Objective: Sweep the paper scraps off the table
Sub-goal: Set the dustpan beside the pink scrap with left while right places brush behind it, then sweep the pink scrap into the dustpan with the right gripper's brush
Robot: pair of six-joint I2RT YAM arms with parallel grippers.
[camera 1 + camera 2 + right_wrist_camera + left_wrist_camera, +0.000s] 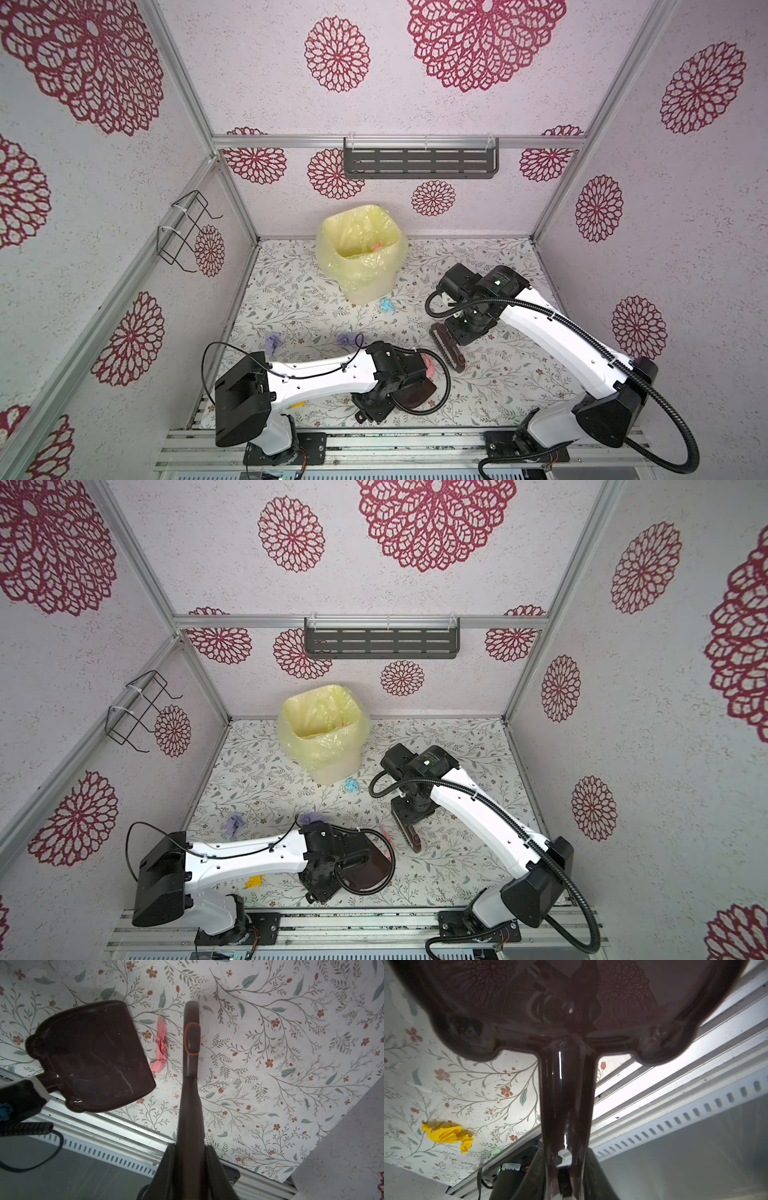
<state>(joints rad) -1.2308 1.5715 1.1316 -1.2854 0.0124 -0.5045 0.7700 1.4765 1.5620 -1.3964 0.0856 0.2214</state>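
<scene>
My left claw (pixel 564 1167) clamps the dustpan (pixel 89 1055), my right claw (pixel 190 1159) the brush (pixel 191 1064), with the pink scrap (pixel 160 1047) between, ready for sweeping in.

Five paper scraps lie on the table (pixel 498 266) in both top views: a lilac scrap (pixel 273 343) and a second lilac scrap (pixel 345 338) left of centre, one blue scrap (pixel 387 305) at centre, and one pink scrap (pixel 431 368) and one yellow scrap (pixel 254 881) lower down. A sixth, another pink scrap (pixel 376 246), shows inside the single bin (pixel 370 278). There are also one dustpan (pixel 419 392), one brush (pixel 446 347), one wall shelf (pixel 419 163), one wire holder (pixel 183 235), and two arms, the left arm (pixel 320 372) and the right arm (pixel 552 332).
</scene>
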